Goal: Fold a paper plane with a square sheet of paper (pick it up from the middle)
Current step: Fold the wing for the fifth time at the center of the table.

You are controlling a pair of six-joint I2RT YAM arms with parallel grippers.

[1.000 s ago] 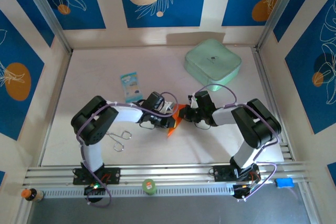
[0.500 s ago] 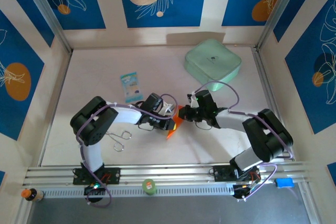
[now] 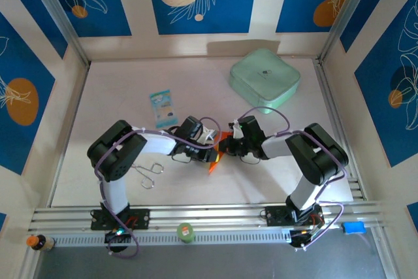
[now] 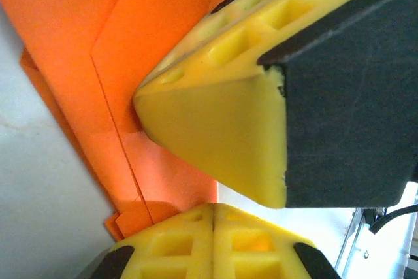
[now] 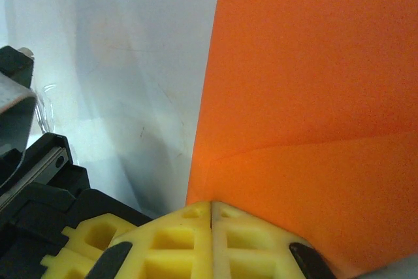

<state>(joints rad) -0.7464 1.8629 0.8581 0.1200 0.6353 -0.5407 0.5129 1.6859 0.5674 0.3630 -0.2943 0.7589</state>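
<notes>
Orange sheet of paper [image 3: 213, 163], partly folded, stands raised mid-table between the two grippers. Left gripper [image 3: 210, 155] is clenched, tips at the sheet's left edge. Right gripper [image 3: 227, 147] is clenched, tips on its right side. Left gripper pinches the paper; cannot tell whether the right does.

Mint-green box [image 3: 264, 78] sits at the table's far right, lid closed, contents hidden. Blue-and-white packet [image 3: 162, 108] lies just beyond the left arm. Bent metal wire [image 3: 149, 173] lies beside that arm.

Top view gives the box, packet and wire. Left wrist view gives stacked folded layers with long creases, and a yellow finger [image 4: 215, 142] of the right gripper over the paper. Right wrist view gives one slanting crease.
</notes>
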